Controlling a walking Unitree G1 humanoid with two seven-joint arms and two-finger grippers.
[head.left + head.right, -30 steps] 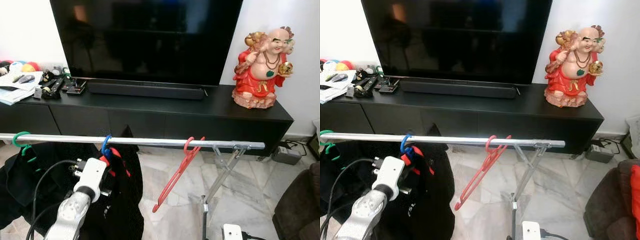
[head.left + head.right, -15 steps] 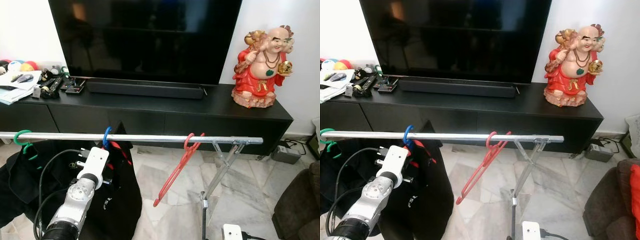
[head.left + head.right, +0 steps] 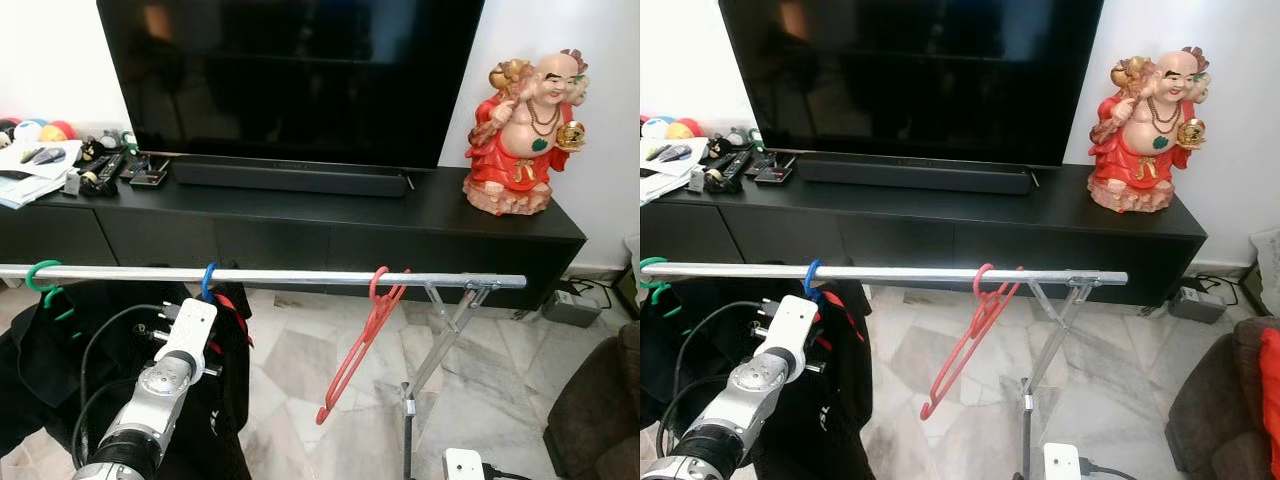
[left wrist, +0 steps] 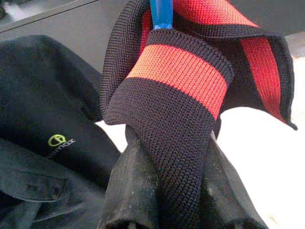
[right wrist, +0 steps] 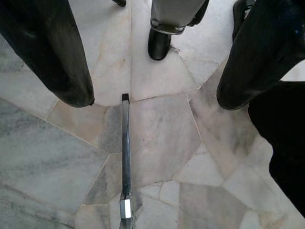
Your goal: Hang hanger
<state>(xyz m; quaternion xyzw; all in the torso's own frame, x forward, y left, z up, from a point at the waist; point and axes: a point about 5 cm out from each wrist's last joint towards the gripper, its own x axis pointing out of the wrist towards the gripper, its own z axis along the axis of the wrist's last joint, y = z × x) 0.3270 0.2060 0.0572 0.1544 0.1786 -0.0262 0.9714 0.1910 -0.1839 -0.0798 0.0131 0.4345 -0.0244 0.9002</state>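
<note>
We are keeping the left tool (image 4: 164, 191) closed on the striped collar (image 4: 178, 90) while the blue hanger (image 3: 208, 281) is now resting hooked on the rail (image 3: 300, 277); its garment has dropped lower, so release is next. Right tool (image 5: 155, 71) is hanging open.

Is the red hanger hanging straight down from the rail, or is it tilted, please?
Tilted. The red hanger has its hook over the rail, and its body slants down toward the robot's left instead of hanging square.
</note>
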